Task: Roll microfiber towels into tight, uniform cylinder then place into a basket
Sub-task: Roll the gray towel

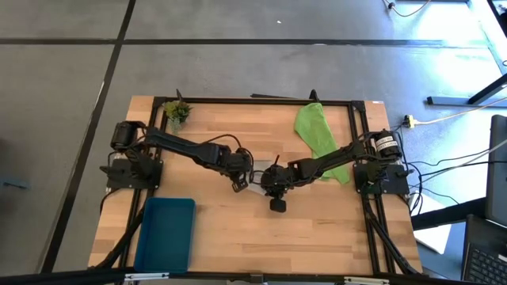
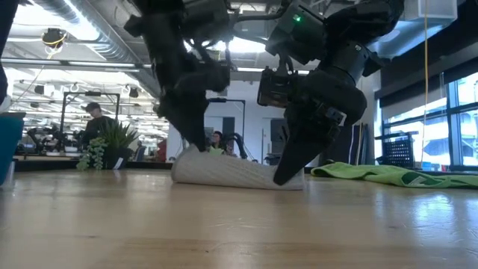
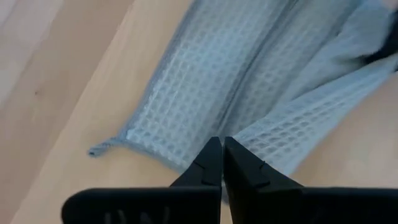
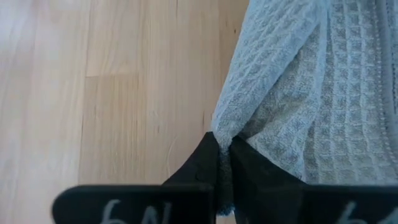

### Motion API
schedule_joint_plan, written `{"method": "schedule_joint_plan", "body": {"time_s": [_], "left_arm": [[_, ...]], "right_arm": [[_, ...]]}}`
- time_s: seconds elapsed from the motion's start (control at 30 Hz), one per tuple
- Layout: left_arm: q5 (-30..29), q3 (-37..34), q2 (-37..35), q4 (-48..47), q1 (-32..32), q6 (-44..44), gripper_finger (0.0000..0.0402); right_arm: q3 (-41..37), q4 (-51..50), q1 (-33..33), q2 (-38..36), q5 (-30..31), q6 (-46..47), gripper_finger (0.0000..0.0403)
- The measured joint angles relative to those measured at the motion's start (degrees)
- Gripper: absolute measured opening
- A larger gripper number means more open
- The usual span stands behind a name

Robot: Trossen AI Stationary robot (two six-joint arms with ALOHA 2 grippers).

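The light grey microfiber towel point(image 2: 235, 172) lies as a loose, low roll on the table's middle, seen between both grippers in the high view point(image 1: 255, 179). My left gripper point(image 3: 222, 144) is shut at the roll's left end point(image 2: 196, 153). My right gripper point(image 4: 224, 147) is shut on the towel at its right end point(image 2: 287, 175). The lime green towel point(image 1: 320, 136) lies spread out at the far right, partly under my right arm. The teal basket point(image 1: 166, 234) stands at the near left edge. My left gripper holds a piece of the grey towel up off the table in its shut fingertips point(image 3: 211, 155), near a hemmed edge point(image 3: 134, 138) at the roll's left end. It comes slanting down from the table's left. My right gripper pinches a gathered fold of the grey towel point(image 4: 225, 134) between its two fingers at the roll's right end. The fingers slant down from the table's right. The towel rests partly on the table, its left end lifted by my left gripper, with cloth bunching up toward the pinch.
A small green plant point(image 1: 177, 112) stands at the far left corner. A black frame point(image 1: 261, 100) runs along the table's far and side edges. Bare wood lies between the towel and the near edge, right of the basket.
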Motion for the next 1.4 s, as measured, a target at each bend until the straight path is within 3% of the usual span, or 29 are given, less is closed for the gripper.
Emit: {"method": "schedule_joint_plan", "body": {"time_s": [0.43, 0.67, 0.87, 1.13, 1.4], "left_arm": [[-3.29, -0.07, 5.49, 1.81, 0.04, 1.45, 0.0001], [-5.63, -0.20, 3.04, 1.18, -1.35, 4.37, 0.0001], [-7.27, -0.15, -2.70, -0.46, -6.78, 5.97, 0.0000], [-12.97, -0.15, -3.30, -2.05, -19.79, 14.75, 0.0000], [-14.94, -0.11, -3.30, -0.96, -25.64, 10.52, 0.0006]], "right_arm": [[0.00, -0.74, 0.11, -0.06, -0.66, -0.36, 0.0018], [0.00, -0.71, 0.11, -0.06, -0.58, 0.30, 0.0018], [0.00, -0.68, 0.11, -0.06, -0.33, 0.28, 0.0018], [0.00, -0.70, 0.09, -0.06, -0.25, 0.28, 0.0018], [0.00, -0.70, 0.04, -0.06, -0.24, 0.28, 0.0018]]}}
